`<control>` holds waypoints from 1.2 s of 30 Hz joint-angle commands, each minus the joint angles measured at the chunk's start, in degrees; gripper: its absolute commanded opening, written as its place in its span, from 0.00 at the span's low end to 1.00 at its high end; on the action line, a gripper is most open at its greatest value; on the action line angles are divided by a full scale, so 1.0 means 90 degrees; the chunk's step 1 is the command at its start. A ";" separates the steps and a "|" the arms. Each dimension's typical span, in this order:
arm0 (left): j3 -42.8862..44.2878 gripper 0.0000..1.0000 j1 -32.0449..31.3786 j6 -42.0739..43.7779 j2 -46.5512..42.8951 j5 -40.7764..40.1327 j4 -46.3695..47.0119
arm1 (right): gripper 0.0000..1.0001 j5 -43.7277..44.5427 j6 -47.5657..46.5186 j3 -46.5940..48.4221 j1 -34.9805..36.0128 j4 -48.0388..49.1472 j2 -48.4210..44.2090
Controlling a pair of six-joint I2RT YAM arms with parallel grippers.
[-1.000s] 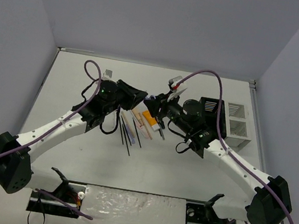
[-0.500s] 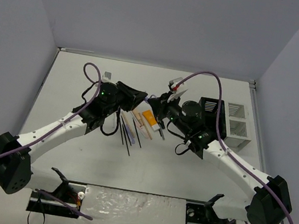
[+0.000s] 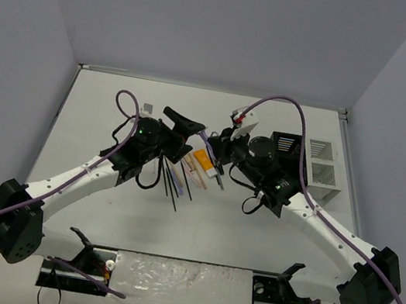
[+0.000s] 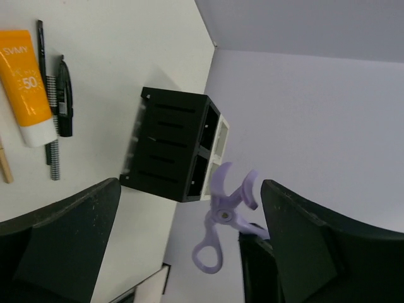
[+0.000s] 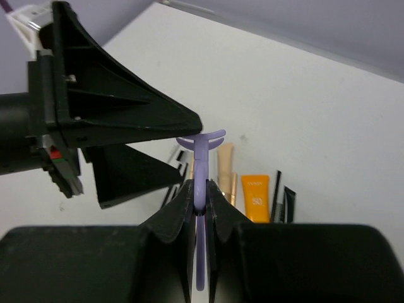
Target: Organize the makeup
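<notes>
The left arm (image 3: 81, 174) and right arm (image 3: 323, 228) angle inward, meeting above the middle of the worktop (image 3: 196, 233). The right pincer (image 5: 201, 189) clamps the lavender curler (image 4: 222, 211), which is held off the worktop. At its nine o'clock the left pincer (image 3: 187, 136) gapes wide, its fingers flanking the curler. The orange tube (image 3: 200, 158) lies at six o'clock, below them.

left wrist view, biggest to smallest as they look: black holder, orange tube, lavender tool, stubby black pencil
1. black holder
2. orange tube and lavender tool: look about alike, and the tool sits nearer the camera, so no ranking between them
3. stubby black pencil
</notes>
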 commanded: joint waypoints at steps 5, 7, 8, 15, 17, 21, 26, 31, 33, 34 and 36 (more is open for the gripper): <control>0.0583 0.97 0.0744 0.1638 -0.0717 -0.0122 -0.1076 | 0.00 0.1857 -0.0544 0.1546 -0.0211 -0.2405 -0.0556; 0.0854 0.97 0.1037 0.2533 -0.0865 -0.0008 -0.1824 | 0.00 0.1956 -0.0608 0.1920 -0.0590 -0.3287 -0.0506; 0.0954 0.97 0.1246 0.3066 -0.0925 -0.0008 -0.2079 | 0.00 0.1962 -0.0619 0.2200 -0.0799 -0.3586 -0.0484; 0.1680 0.97 0.1782 0.6073 -0.1430 -0.0749 -0.3852 | 0.00 0.2251 -0.0905 0.3500 -0.2088 -0.5643 0.0131; 0.1794 0.97 0.1799 0.6698 -0.1511 -0.1101 -0.4148 | 0.00 0.2014 -0.0928 0.3720 -0.2545 -0.5946 0.0313; 0.1903 0.97 0.1842 0.7648 -0.1570 -0.1166 -0.4430 | 0.00 0.1401 -0.1211 0.3995 -0.3499 -0.6469 0.0714; 0.1832 0.97 0.1851 0.8161 -0.1571 -0.1154 -0.4516 | 0.00 0.1002 -0.1385 0.4352 -0.3689 -0.6985 0.1506; 0.1580 0.97 0.1921 0.8234 -0.1572 -0.1152 -0.4440 | 0.00 0.0994 -0.1546 0.4725 -0.3729 -0.7090 0.2167; 0.1540 0.97 0.1944 0.8239 -0.1581 -0.1178 -0.4481 | 0.00 0.0923 -0.1591 0.4837 -0.3738 -0.7104 0.2396; 0.1509 0.97 0.1950 0.8242 -0.1591 -0.1189 -0.4486 | 0.00 0.0886 -0.1605 0.4879 -0.3748 -0.7123 0.2495; 0.1473 0.97 0.1960 0.8225 -0.1611 -0.1189 -0.4486 | 0.00 0.0851 -0.1632 0.4953 -0.3749 -0.7170 0.2650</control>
